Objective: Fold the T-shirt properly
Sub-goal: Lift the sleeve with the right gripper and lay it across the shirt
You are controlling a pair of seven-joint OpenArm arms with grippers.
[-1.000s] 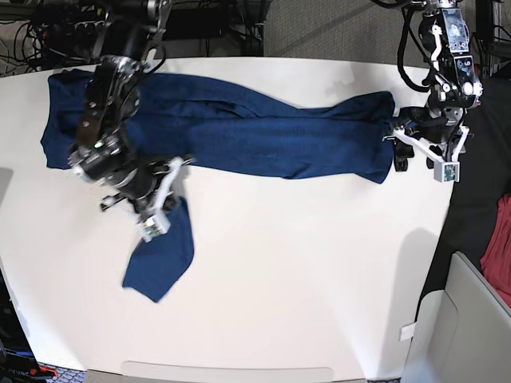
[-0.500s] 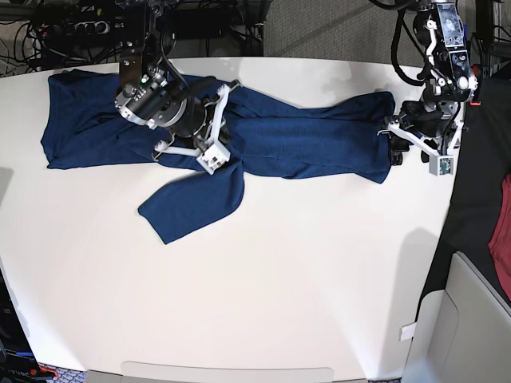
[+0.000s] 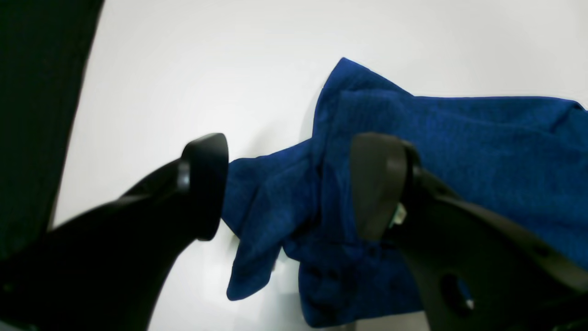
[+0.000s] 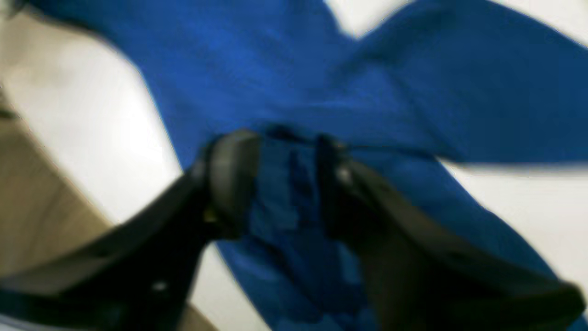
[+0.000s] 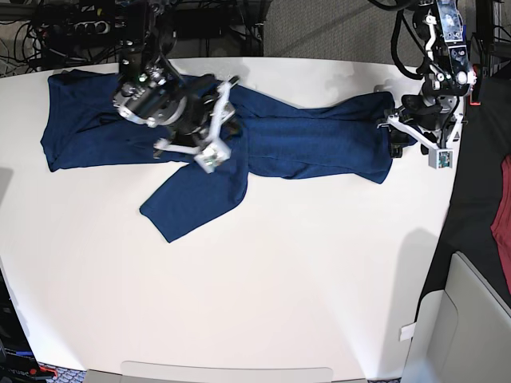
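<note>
The dark blue T-shirt (image 5: 303, 140) lies stretched across the far side of the white table (image 5: 303, 271), and one long sleeve (image 5: 196, 203) trails toward the front. My right gripper (image 5: 217, 150) is over the shirt's middle left. In the right wrist view it (image 4: 282, 184) is partly open around a bunched fold of blue cloth (image 4: 285, 202). My left gripper (image 5: 394, 140) is at the shirt's right end. In the left wrist view it (image 3: 291, 188) is open, its fingers on either side of the crumpled edge (image 3: 275, 202).
A red cloth (image 5: 503, 215) shows at the right edge beside a dark area off the table. A pale grey box (image 5: 467, 319) stands at the front right. Cables (image 5: 64, 32) lie behind the table's far left edge.
My right gripper has carried the sleeve from the front left up and right onto the shirt's body and is still moving. My left gripper has shifted slightly toward the far edge.
</note>
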